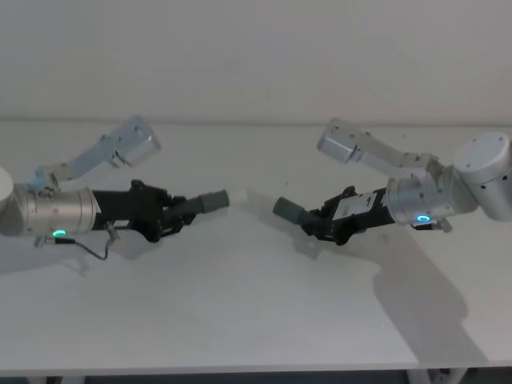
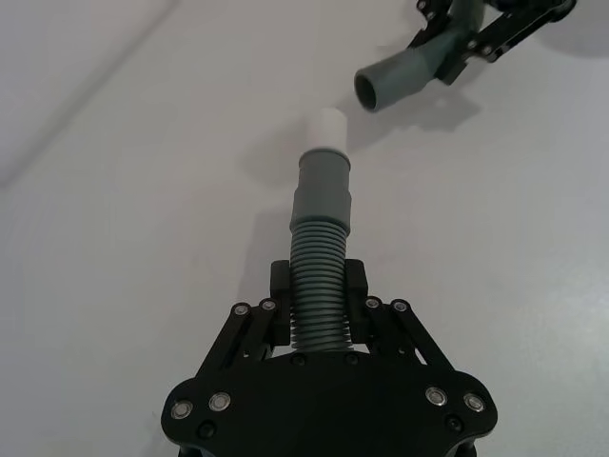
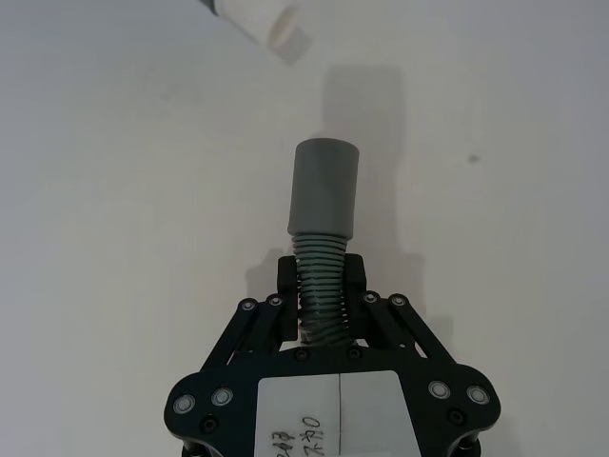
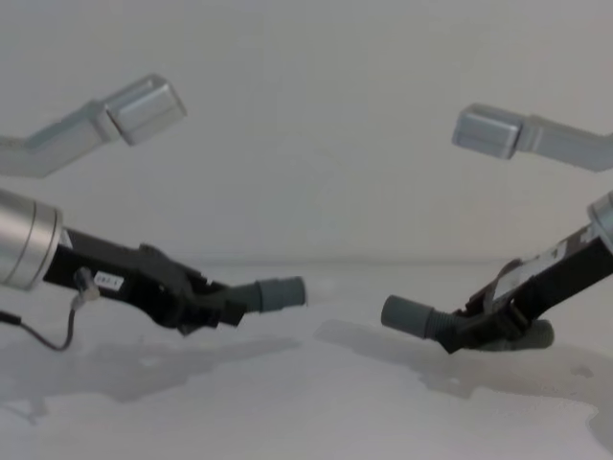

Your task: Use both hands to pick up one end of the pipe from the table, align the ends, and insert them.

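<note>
The black two-fingered left gripper (image 1: 178,218) reaches in from the left-centre of the head view. Its fingers (image 2: 282,297) are clamped narrowly on the ribbed body of the left hose (image 2: 318,286), a short dark-grey corrugated flexible piece. Beyond the fingers the ribs give way to a smooth grey stepped cuff (image 2: 324,186), which ends in a short white stub (image 2: 328,127). In the chest view this piece sits left of centre, lifted off the table (image 1: 240,320), a plain matte white-grey surface, with its shadow below it.

The black right gripper (image 1: 318,224), which carries a white label (image 3: 338,409) with handwriting, comes in from the right-centre of the head view. Its fingers (image 3: 354,286) pinch the right hose (image 3: 319,281), another short grey corrugated piece, just behind its cuff. That plain cuff (image 3: 324,186) is a smooth grey cylinder. At the upper right of the left wrist view its mouth shows hollow and dark inside. In the chest view it is right of centre, lower than the left piece and close above the table.

The two cuffs point toward each other across the middle of the head view, apart, with bare table between them.
</note>
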